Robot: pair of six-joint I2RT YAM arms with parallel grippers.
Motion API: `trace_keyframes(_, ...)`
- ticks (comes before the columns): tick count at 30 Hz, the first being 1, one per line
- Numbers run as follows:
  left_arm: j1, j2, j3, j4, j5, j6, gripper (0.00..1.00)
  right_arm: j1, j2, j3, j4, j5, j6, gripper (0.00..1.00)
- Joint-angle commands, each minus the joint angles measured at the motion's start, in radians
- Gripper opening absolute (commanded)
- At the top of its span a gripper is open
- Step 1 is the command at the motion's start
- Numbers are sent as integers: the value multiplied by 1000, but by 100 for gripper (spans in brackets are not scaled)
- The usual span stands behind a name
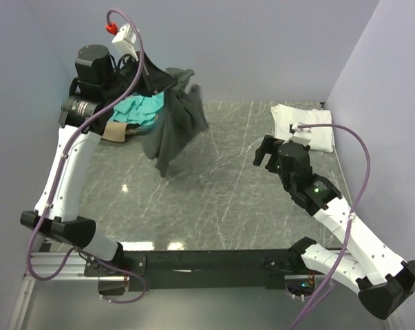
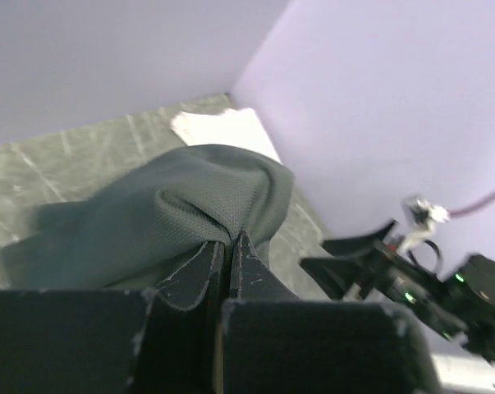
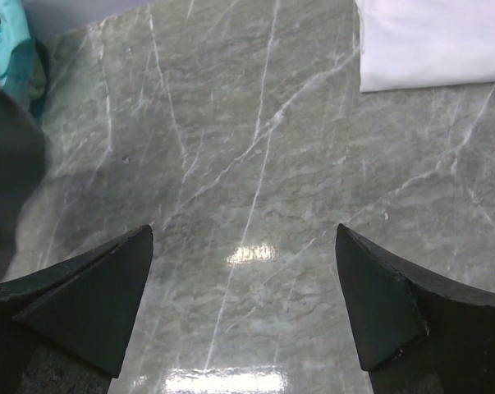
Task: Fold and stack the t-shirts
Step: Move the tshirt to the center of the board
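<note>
A: Where is the grey shirt [image 1: 176,127]?
B: Hanging lengthwise from the left claw [image 2: 226,254], which is clamped on its edge — far left, above the surface [image 1: 221,199].
A: And the right claw [image 3: 243,312]?
B: Jaws apart, empty — the shirt's free end lies to its left, well apart. 1 folded white shirt [image 1: 303,127] lies just beyond it. 1 container.
</note>
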Motion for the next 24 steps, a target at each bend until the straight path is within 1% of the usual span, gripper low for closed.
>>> trace_keyframes(1, -11, -82, -67, 100, 82, -54, 1, 3, -15, 42, 25, 27, -6, 98)
trace_keyframes(2, -11, -97, -140, 138, 75, -71, 0, 3, -27, 39, 22, 27, 3, 98)
trace_keyframes(4, -11, -119, -200, 143, 44, -63, 0, 5, -43, 25, 15, 23, 13, 98)
trace_keyframes(5, -11, -114, -257, 142, 38, -54, 2, 5, -47, 19, 9, 16, 19, 97)
trace_keyframes(6, -12, -99, -291, 140, 3, -46, 7, 3, -52, 8, 6, 13, 22, 97)
trace_keyframes(7, -12, -88, -323, 134, -25, -42, 16, 5, -56, 5, -7, 6, 29, 97)
trace_keyframes(8, -12, -55, -376, 123, -54, -35, 38, 3, -58, -1, -14, 4, 33, 97)
trace_keyframes(9, -14, -35, -398, 96, -117, -34, 50, 3, -59, -7, -27, -2, 36, 97)
trace_keyframes(11, -20, 14, -443, 42, -198, -43, 69, 3, -64, -16, -38, -14, 40, 97)
trace_keyframes(12, -25, 19, -463, 22, -224, -46, 71, 3, -66, -27, -46, -19, 42, 96)
trace_keyframes(13, -29, 19, -483, 14, -281, -54, 74, 3, -66, -33, -46, -22, 42, 96)
trace_keyframes(14, -40, 8, -522, 8, -309, -61, 80, 5, -66, -48, -50, -36, 43, 96)
trace_keyframes(17, -51, -39, -614, 11, -352, -83, 87, 5, -53, -85, -55, -106, 51, 94)
trace_keyframes(21, -67, -107, -760, 20, -361, -121, 87, 9, -15, -148, -23, -209, 66, 90)
trace_keyframes(24, -100, -140, -832, 31, -366, -161, 86, 11, 26, -167, 6, -273, 66, 89)
